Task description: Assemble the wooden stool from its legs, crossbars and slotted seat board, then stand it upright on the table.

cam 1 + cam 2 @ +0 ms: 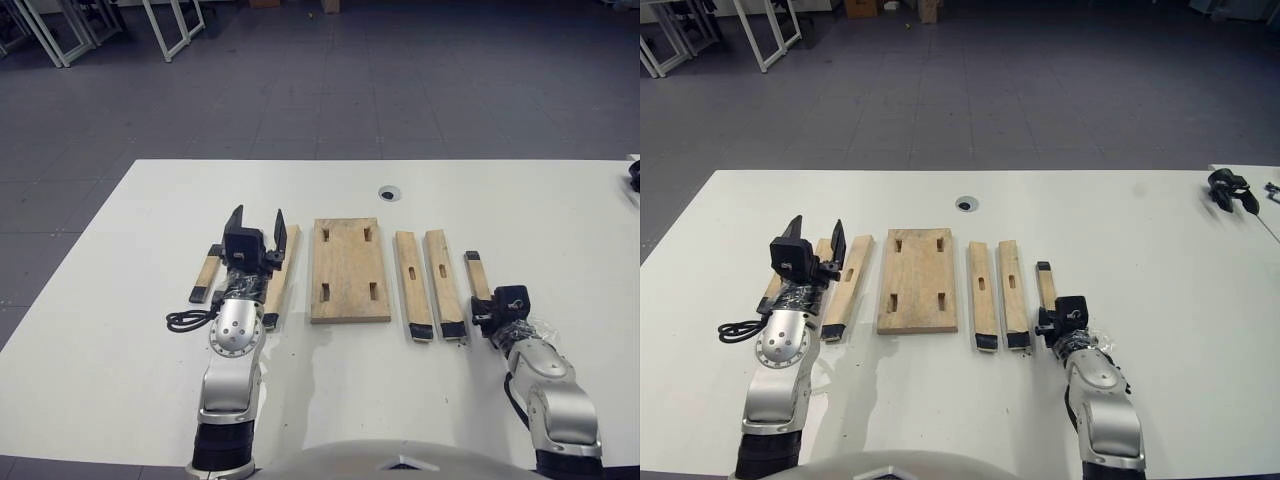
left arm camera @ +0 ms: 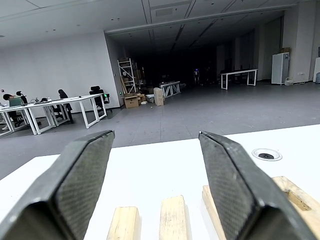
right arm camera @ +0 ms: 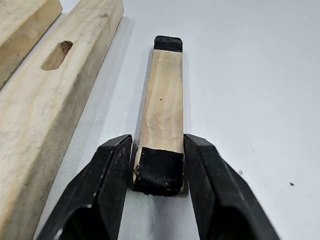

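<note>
The slotted seat board (image 1: 349, 268) lies flat at the table's middle. Two slotted legs (image 1: 411, 285) (image 1: 443, 283) lie just right of it. Further right is a short crossbar (image 1: 477, 273) with black ends, and my right gripper (image 1: 500, 305) is shut on its near end (image 3: 159, 172), a finger (image 3: 112, 175) pressed to each side while it rests on the table. Left of the board lie two more legs and a short crossbar (image 1: 207, 277). My left gripper (image 1: 256, 228) stands open above them, fingers (image 2: 85, 175) wide apart with nothing between.
A round cable hole (image 1: 389, 193) sits behind the board. A black cable (image 1: 185, 320) loops on the table beside my left wrist. A black object (image 1: 1230, 190) rests at the far right table edge. Bare white tabletop stretches in front of the parts.
</note>
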You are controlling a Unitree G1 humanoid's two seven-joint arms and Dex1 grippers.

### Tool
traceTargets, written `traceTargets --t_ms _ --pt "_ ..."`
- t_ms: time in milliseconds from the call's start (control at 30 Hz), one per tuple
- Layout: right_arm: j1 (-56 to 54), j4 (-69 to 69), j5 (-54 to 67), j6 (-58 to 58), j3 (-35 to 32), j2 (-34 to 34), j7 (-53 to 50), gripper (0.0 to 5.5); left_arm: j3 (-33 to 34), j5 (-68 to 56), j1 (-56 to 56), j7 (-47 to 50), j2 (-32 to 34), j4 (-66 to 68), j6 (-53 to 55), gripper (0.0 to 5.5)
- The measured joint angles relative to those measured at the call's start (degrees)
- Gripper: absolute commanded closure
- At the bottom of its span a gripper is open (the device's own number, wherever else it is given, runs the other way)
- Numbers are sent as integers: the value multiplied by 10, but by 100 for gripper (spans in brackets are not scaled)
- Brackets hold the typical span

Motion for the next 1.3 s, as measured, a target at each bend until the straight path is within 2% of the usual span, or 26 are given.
traceTargets --t_ms 167,267,367,467,567,667,833,1300 --pt "-18 8 32 10 -19 16 -6 421 4 -37 -1 -9 -7 -4 16 239" --pt "-48 0 13 -40 -7 -7 -1 421 18 -182 -11 -46 -37 -37 91 239" --pt "-112 -34 7 -98 20 -56 43 421 32 -370 -29 -69 -64 -76 213 239" --pt "-140 -64 15 -135 74 -94 123 421 63 -538 -42 -46 -65 -92 312 239" --pt "-161 -82 33 -177 107 -121 189 421 76 -665 -60 -14 -65 -101 361 239" --pt "-175 -99 35 -217 128 -139 227 421 82 -743 -70 20 -64 -100 377 239" --pt "-155 -116 36 -254 173 -162 277 421 69 -799 -75 38 -53 -103 382 239" --pt "-145 -126 35 -264 186 -169 287 421 79 -816 -76 49 -11 -90 348 464"
